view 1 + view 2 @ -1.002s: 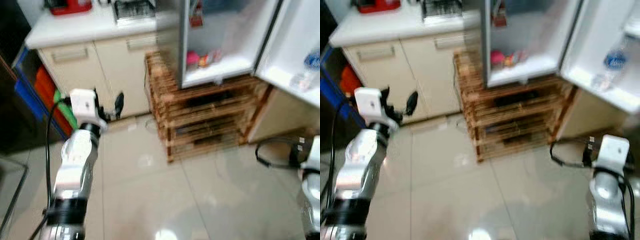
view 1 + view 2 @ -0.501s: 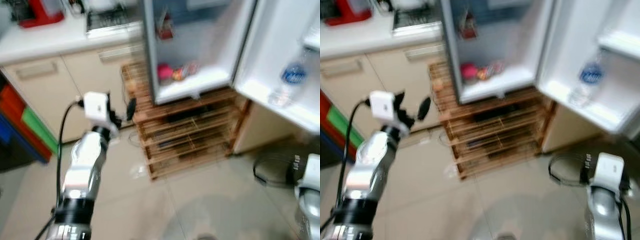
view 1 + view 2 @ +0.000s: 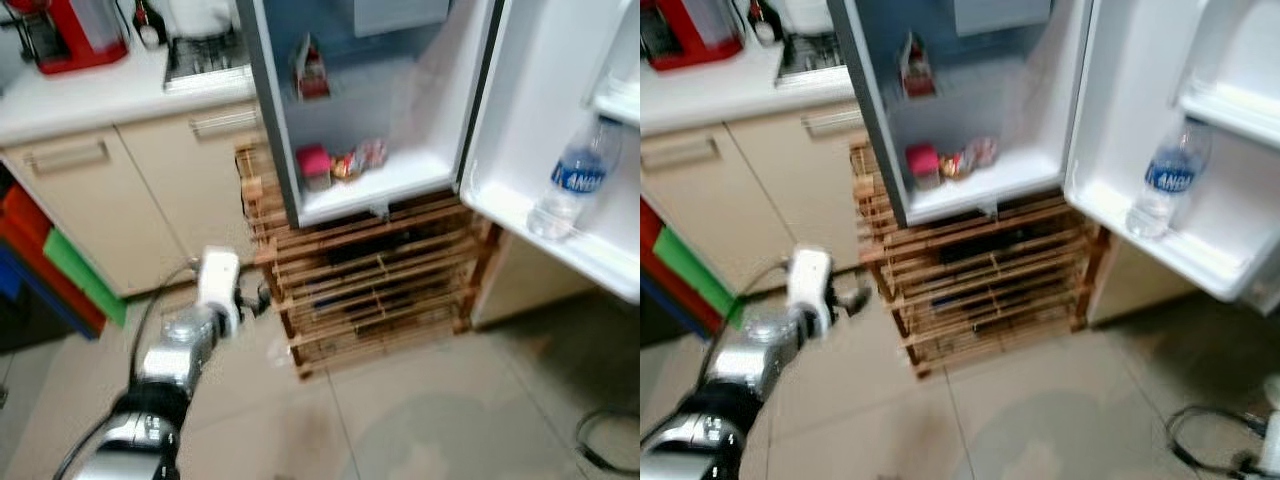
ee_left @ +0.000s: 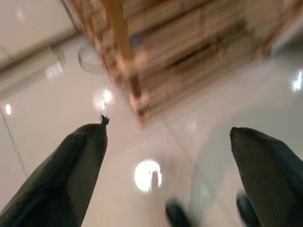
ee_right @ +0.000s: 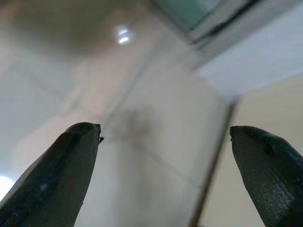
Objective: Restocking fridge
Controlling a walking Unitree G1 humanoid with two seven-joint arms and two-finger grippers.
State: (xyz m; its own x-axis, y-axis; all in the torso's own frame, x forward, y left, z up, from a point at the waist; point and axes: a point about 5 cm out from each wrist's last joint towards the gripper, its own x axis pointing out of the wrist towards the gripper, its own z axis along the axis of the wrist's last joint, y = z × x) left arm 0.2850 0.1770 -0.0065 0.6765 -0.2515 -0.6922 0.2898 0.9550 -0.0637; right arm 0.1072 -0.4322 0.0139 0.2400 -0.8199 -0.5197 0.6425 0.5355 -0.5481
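The fridge (image 3: 440,60) stands open on a wooden slatted stand (image 3: 375,290). Its lower shelf holds a pink tub (image 3: 314,165) and small snack packs (image 3: 360,157); a red-and-white carton (image 3: 312,70) sits on the shelf above. A water bottle (image 3: 573,180) stands upright in the door shelf (image 3: 560,245). My left gripper (image 3: 262,298) hangs low over the floor just left of the stand, empty. In the left wrist view its fingers (image 4: 71,175) are spread wide, so it is open. My right gripper (image 5: 165,130) is open too, over bare floor tiles.
A white counter with cream cabinets (image 3: 130,190) runs left of the fridge, bearing a red appliance (image 3: 70,35). Red, green and blue bins (image 3: 55,265) stand at the far left. A black cable (image 3: 605,445) hangs from my right arm at the lower right.
The camera has swung toward the fridge, which now looks closer and sharper. My left arm has dropped lower in the picture. The right arm has almost left the eye views.
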